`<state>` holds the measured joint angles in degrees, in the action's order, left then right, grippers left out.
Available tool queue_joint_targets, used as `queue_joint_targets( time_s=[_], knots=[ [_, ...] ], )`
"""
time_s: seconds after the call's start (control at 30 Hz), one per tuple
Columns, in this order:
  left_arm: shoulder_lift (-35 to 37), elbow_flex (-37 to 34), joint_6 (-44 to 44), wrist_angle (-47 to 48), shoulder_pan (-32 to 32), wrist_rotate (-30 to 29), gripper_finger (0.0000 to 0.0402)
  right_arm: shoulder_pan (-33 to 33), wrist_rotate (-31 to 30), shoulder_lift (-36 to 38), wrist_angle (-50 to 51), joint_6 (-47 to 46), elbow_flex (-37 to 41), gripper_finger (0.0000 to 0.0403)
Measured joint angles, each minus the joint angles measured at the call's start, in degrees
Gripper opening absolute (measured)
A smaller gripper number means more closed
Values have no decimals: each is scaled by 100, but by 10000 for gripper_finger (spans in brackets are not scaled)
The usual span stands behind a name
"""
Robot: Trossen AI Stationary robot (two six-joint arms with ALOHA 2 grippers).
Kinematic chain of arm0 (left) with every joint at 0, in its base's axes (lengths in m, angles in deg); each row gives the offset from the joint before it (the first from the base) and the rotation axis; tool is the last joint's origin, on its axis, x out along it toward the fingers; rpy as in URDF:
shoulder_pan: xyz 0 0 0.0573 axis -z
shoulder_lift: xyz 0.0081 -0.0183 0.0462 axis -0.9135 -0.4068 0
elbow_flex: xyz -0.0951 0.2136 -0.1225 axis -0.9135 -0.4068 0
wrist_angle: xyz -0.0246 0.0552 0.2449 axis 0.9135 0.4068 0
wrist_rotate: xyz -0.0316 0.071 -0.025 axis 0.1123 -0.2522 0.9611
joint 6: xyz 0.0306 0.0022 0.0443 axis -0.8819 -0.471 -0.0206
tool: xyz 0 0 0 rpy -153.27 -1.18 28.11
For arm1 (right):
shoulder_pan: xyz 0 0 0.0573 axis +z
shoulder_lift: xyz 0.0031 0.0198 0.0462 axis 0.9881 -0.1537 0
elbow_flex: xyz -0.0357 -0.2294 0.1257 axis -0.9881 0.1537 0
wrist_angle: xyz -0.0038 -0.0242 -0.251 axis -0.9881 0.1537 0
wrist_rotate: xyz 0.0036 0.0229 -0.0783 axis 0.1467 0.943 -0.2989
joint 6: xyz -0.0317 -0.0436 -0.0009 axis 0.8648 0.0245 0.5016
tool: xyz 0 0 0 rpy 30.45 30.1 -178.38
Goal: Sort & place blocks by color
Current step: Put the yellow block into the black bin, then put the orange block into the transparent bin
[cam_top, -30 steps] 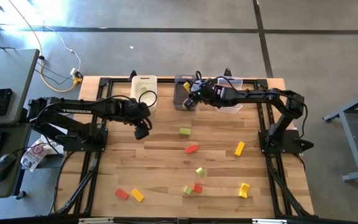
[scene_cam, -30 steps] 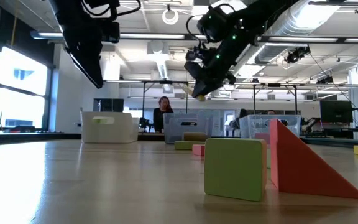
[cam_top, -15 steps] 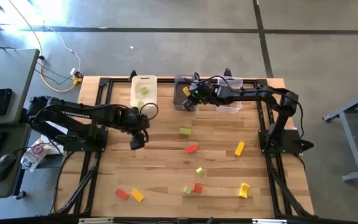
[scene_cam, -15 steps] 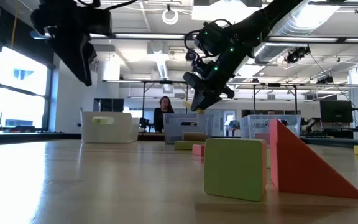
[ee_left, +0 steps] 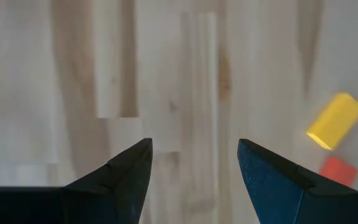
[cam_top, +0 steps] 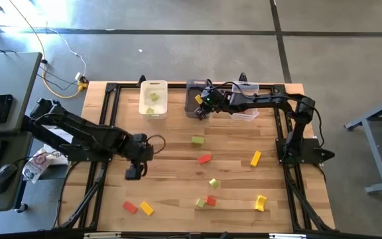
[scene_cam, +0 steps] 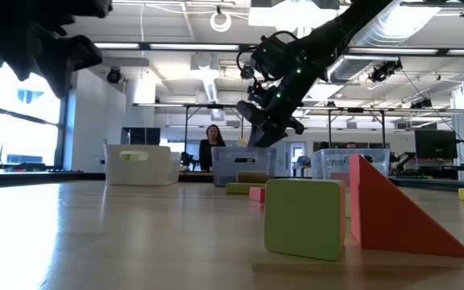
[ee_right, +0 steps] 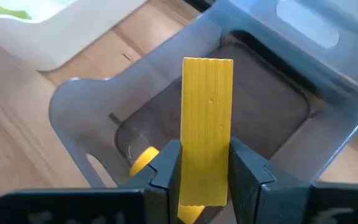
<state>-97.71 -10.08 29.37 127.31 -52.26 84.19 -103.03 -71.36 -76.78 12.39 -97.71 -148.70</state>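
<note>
Sorting partly done. White bin (cam_top: 154, 99), far side of table (cam_top: 171, 172), holds two green blocks (cam_top: 153, 97). Right gripper (ee_right: 205, 168) hangs over the dark grey bin (ee_right: 253, 112), jaws pinched on an upright yellow bar (ee_right: 207, 127); another yellow piece already lies inside. Left gripper (ee_left: 194, 168), half open and empty, hovers over bare wood near-left, w/ a yellow block (ee_left: 335, 121) and a red one (ee_left: 338, 170) just beyond. Approx nine blocks left loose mid and near table: red, yellow, green. Clear bin (cam_top: 247, 99) sits far right. Nothing blocks the drop; the arms are well apart.
</note>
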Motion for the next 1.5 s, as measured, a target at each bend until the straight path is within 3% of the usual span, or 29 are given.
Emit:
queue_joint_targets(
  time_s=[0.33,0.63,0.8,1.23,1.37,1.5],
  knots=[
    [0,0,791,-1,1039,-8,225,0,1,7,93,41,0,86],
    [0,0,1031,-4,1593,-20,225,0,-87,17,94,-9,0,171],
    [0,0,1142,-6,1707,-59,226,0,-139,143,178,-100,-77,198],
    [0,0,1801,-6,2112,-41,226,561,-214,232,1414,-383,-1112,201],
    [0,0,2267,-6,2261,-55,226,816,-410,232,1489,-493,-1345,201],
    [-1,0,2196,-8,2543,-57,226,993,-449,232,1500,-705,-1523,201]
  ],
)
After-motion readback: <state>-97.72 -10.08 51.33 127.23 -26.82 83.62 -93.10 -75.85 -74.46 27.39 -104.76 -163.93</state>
